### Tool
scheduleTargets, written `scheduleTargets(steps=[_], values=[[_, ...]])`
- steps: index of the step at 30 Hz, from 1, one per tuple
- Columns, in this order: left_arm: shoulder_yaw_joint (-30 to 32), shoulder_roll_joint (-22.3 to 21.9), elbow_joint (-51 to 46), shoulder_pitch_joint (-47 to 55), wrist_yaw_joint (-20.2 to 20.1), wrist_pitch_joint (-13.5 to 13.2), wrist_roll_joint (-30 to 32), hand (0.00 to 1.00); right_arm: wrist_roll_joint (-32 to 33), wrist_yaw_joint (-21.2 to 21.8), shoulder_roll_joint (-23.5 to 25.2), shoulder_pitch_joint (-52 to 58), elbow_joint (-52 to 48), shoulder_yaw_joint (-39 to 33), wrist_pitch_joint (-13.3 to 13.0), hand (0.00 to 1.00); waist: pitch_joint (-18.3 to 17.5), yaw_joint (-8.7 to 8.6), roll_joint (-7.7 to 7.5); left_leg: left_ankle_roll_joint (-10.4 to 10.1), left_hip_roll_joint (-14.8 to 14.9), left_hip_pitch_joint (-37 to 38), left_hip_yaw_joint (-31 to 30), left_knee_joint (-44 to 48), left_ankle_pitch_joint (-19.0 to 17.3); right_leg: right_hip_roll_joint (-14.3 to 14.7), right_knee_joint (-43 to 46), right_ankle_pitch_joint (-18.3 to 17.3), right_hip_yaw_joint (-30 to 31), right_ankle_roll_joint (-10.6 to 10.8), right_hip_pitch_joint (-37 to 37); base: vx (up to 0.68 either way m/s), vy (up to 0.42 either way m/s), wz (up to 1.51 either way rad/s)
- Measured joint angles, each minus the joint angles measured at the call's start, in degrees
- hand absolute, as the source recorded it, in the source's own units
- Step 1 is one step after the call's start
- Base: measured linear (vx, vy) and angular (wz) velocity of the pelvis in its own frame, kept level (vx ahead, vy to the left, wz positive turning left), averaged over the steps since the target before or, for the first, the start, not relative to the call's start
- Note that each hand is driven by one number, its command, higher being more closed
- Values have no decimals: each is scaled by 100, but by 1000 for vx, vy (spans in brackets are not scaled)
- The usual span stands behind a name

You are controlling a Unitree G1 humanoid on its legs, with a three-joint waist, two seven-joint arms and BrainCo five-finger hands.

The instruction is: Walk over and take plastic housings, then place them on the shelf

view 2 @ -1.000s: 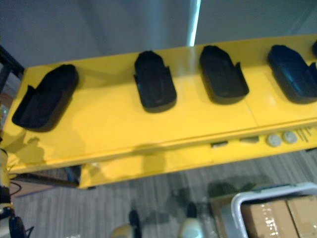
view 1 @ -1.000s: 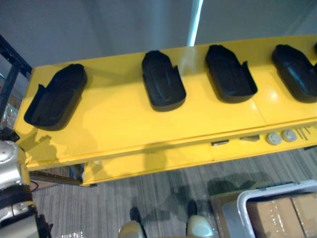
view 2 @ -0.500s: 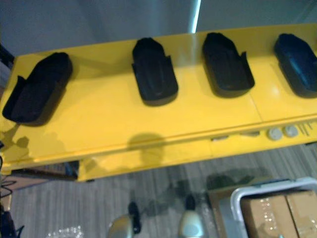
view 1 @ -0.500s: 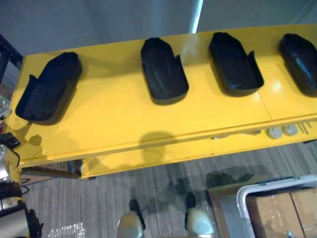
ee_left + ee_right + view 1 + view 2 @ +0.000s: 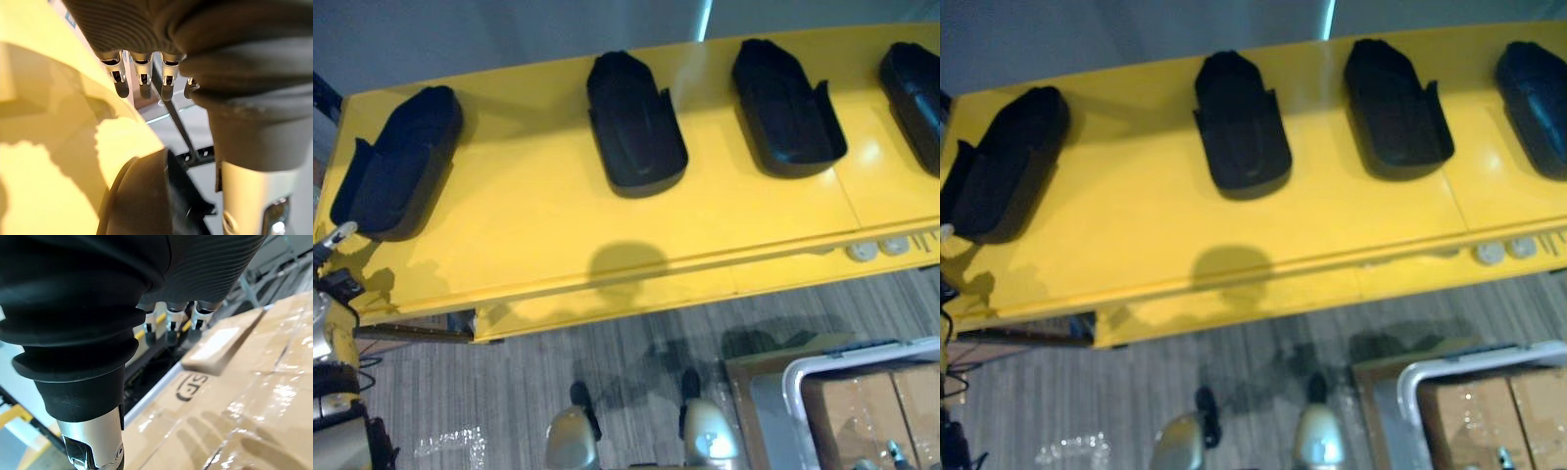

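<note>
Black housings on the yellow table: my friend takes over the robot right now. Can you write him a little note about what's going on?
The left hand is open and holds nothing, by the left end of the yellow table, close to the leftmost housing.
The right hand is open and holds nothing, above the cardboard boxes.
On the table, in a row: the leftmost housing, second housing, third housing, fourth housing.
Done: the robot is at the table.
Left: pick up the housings and put them on the shelf; none is taken yet.
</note>
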Motion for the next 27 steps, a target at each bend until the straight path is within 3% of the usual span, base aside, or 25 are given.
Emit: scheduleTargets(steps=[4,11,16,18,27], values=[[-55,-225,-56,-1,-238,-265,-96,0,-1,116,-121,-8,-11,-107,0,0,39,-6,33,3,1,9,24,108,-83,-17,93,-69,39,38,-13,-3,7,-4],[-251,-222,-116,-4,-736,-715,-298,0,1,369,-303,-66,-27,-160,0,0,91,-10,73,16,-31,-102,53,185,-133,-72,242,-132,77,60,-183,0,0,0],[-283,-222,-272,74,-1056,-773,-316,0,1,503,-420,-112,-34,-166,-3,0,209,-2,70,23,-50,-70,60,180,-137,-95,297,-168,86,66,-182,0,0,0],[-368,-188,-367,271,-1297,-935,-318,0,-1,541,-426,-113,-31,-167,-5,0,210,1,73,25,-53,-56,61,179,-139,-100,315,-183,86,73,-177,0,0,0],[-370,-261,-814,1089,-1757,-967,-486,0,-11,614,-413,-96,8,-168,-16,0,203,5,131,34,-131,131,28,153,-140,-175,398,-254,36,119,-11,-13,1,2]])
